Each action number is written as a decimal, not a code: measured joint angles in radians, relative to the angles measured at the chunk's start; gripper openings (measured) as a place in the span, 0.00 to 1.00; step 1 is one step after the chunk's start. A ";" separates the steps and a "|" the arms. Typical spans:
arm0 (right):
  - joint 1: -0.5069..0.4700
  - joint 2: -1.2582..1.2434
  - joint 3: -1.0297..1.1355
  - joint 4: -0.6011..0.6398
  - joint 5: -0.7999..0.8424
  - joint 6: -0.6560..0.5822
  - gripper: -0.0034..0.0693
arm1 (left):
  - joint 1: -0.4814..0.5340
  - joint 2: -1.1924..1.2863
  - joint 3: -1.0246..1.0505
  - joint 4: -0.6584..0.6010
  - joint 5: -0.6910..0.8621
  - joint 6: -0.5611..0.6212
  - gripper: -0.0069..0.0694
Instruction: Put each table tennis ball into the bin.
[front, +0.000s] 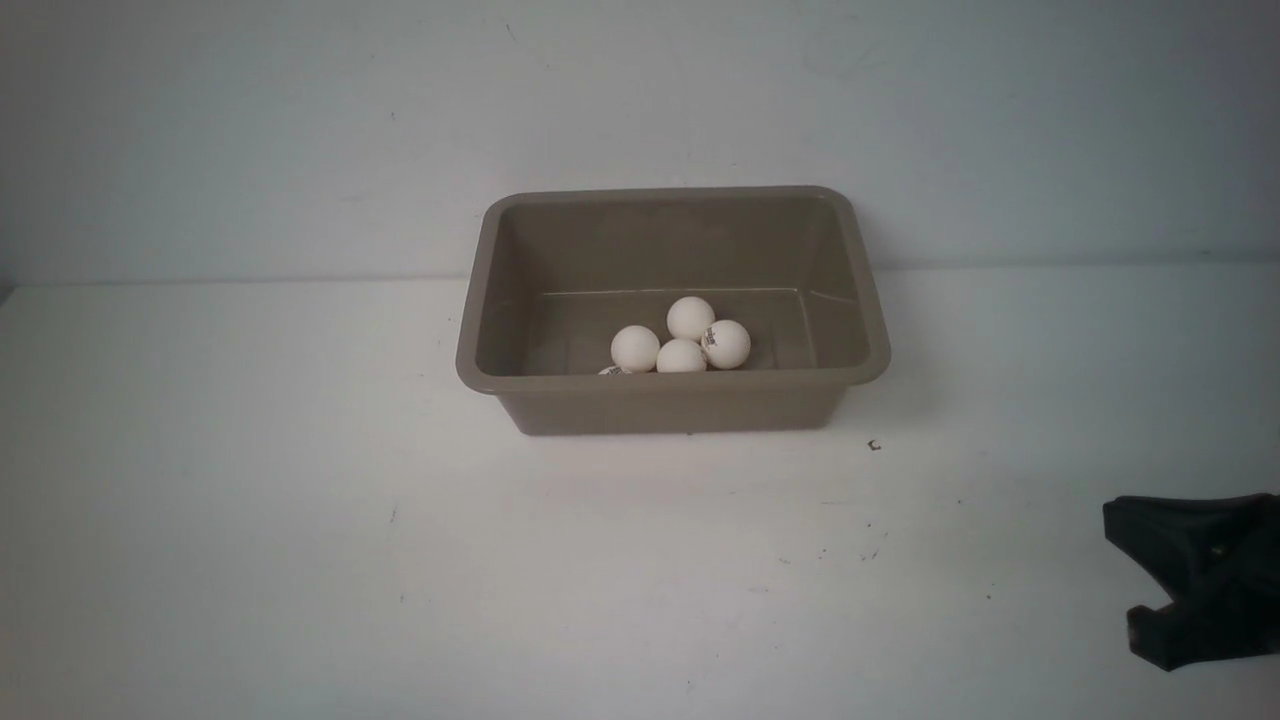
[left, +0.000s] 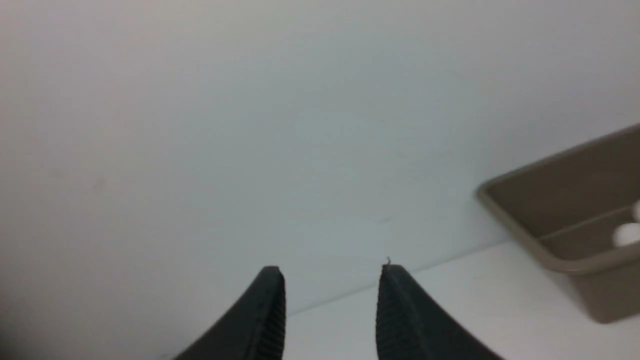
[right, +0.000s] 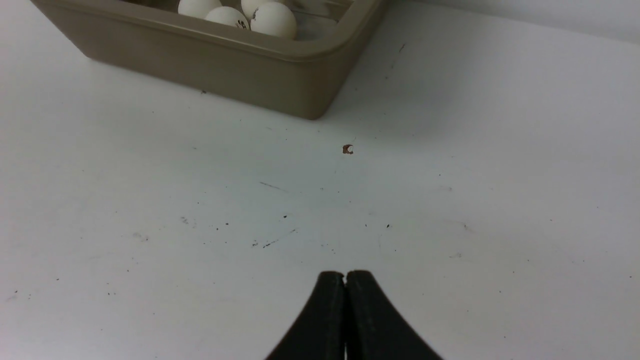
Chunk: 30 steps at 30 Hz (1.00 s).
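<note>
I see the table tennis balls (front: 690, 340) lying together in the bin (front: 672, 400) on the bench (front: 300, 550), so my left pincer (left: 332, 280) waits parted and empty, the right pincer (right: 345, 280) closed on nothing.

Smooth plastic bin (front: 672, 402), matte balls (front: 691, 318)

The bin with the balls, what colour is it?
Grey-brown, all one colour; the bin shows best in the front view.
</note>
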 joint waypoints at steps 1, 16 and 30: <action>0.000 0.000 0.000 0.000 0.000 0.000 0.03 | 0.023 -0.027 0.028 0.002 0.000 -0.009 0.40; 0.000 0.000 0.006 0.000 0.016 0.000 0.03 | 0.053 -0.042 0.185 0.007 0.217 -0.100 0.40; 0.000 0.000 0.006 0.000 0.016 0.000 0.03 | 0.054 -0.042 0.185 0.004 0.293 -0.263 0.40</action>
